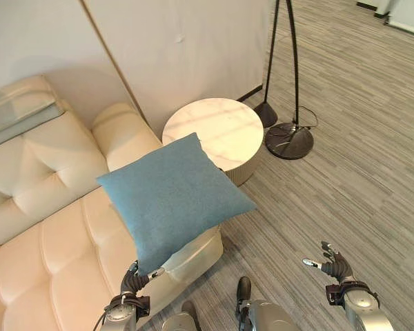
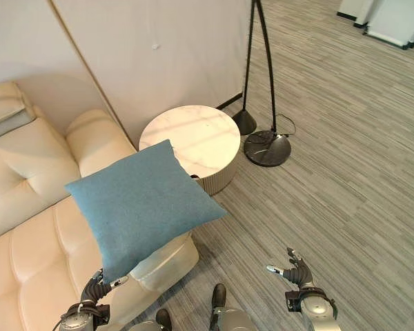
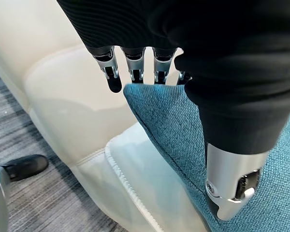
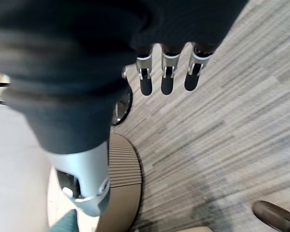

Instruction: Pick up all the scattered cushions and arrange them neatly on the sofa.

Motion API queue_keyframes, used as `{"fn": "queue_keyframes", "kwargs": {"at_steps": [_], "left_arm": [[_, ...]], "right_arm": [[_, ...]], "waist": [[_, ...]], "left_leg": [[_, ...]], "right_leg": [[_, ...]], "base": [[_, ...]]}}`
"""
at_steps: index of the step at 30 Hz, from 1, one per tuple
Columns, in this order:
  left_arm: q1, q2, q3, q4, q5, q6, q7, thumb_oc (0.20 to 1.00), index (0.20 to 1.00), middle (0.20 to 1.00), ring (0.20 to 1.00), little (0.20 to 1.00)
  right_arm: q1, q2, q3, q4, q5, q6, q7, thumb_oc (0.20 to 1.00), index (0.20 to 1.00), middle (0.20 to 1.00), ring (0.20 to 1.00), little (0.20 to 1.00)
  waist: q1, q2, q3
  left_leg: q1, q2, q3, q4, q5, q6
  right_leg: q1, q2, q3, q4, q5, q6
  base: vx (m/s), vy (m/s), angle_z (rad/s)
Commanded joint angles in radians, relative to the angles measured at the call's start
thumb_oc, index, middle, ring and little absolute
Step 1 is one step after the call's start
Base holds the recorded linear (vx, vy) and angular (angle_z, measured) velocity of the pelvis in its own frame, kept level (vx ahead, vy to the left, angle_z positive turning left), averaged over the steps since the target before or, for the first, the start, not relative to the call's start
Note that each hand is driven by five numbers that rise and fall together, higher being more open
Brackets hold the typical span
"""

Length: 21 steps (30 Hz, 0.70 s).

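The blue cushion (image 1: 174, 198) lies in the centre of the frame, across the outer end of the cream sofa (image 1: 52, 248), which fills the lower left. The left hand (image 1: 134, 281), at the bottom of the frame left of centre, is open around the cushion's lowest corner. In the left wrist view the thumb lies on the fabric with the fingers (image 3: 113, 79) behind it. A grip that low would let the cushion tilt freely, which would suit swinging it toward the backrest. The right hand (image 1: 330, 264), lower right over the striped floor (image 1: 345, 165), has its fingers spread and released, holding nothing, probably kept clear. The round marble table (image 1: 212, 132) sits just beyond the sofa arm, upper centre.
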Motion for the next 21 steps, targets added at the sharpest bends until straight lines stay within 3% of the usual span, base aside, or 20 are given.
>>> {"fn": "queue_keyframes", "kwargs": {"at_steps": [1, 9, 13, 18, 21], "left_arm": [[0.029, 0.075, 0.017, -0.05, -0.001, -0.034, -0.002, 1.0, 1.0, 1.0, 1.0, 1.0], [0.02, 0.129, 0.033, -0.099, -0.014, -0.048, -0.001, 1.0, 1.0, 1.0, 1.0, 1.0], [-0.002, 0.157, 0.029, -0.112, -0.05, -0.058, 0.013, 1.0, 1.0, 1.0, 1.0, 1.0], [-0.064, 0.159, 0.023, -0.125, -0.145, -0.083, 0.049, 1.0, 1.0, 1.0, 1.0, 1.0], [-0.162, 0.128, -0.028, -0.159, -0.248, -0.121, 0.098, 1.0, 1.0, 1.0, 1.0, 1.0]], "right_arm": [[0.001, -0.065, -0.039, -0.069, -0.011, -0.029, -0.021, 1.0, 1.0, 1.0, 1.0, 1.0], [-0.096, -0.168, -0.005, -0.093, -0.022, -0.027, -0.008, 1.0, 1.0, 1.0, 1.0, 1.0], [-0.208, -0.211, 0.036, -0.005, 0.003, -0.021, -0.021, 1.0, 1.0, 1.0, 1.0, 1.0], [-0.349, -0.213, 0.095, 0.072, 0.038, -0.012, -0.048, 1.0, 1.0, 1.0, 1.0, 1.0], [-0.528, -0.191, 0.184, 0.157, 0.063, 0.004, -0.088, 1.0, 1.0, 1.0, 1.0, 1.0]], "waist": [[0.014, -0.017, -0.054], [0.076, -0.049, -0.074], [0.112, -0.058, -0.068], [0.14, -0.055, -0.032], [0.161, -0.037, 0.011]], "left_leg": [[0.017, 0.002, -0.015, -0.007, 0.04, -0.021], [0.059, -0.01, -0.034, -0.08, 0.051, -0.025], [0.051, -0.014, -0.054, -0.118, 0.062, -0.03], [-0.015, -0.015, -0.083, -0.128, 0.084, -0.036], [-0.099, -0.022, -0.117, -0.152, 0.123, -0.041]], "right_leg": [[0.089, -0.07, 0.055, 0.043, -0.088, 0.15], [0.134, -0.065, 0.013, 0.008, -0.097, 0.153], [0.128, -0.06, -0.011, -0.015, -0.097, 0.156], [0.064, -0.059, -0.026, -0.011, -0.092, 0.152], [-0.035, -0.061, -0.039, 0.011, -0.083, 0.145]], "base": [[0.13, -0.004, -0.04], [0.11, -0.002, 0.08], [0.04, -0.016, 0.17], [-0.1, -0.034, 0.28], [-0.12, -0.024, 0.32]]}}
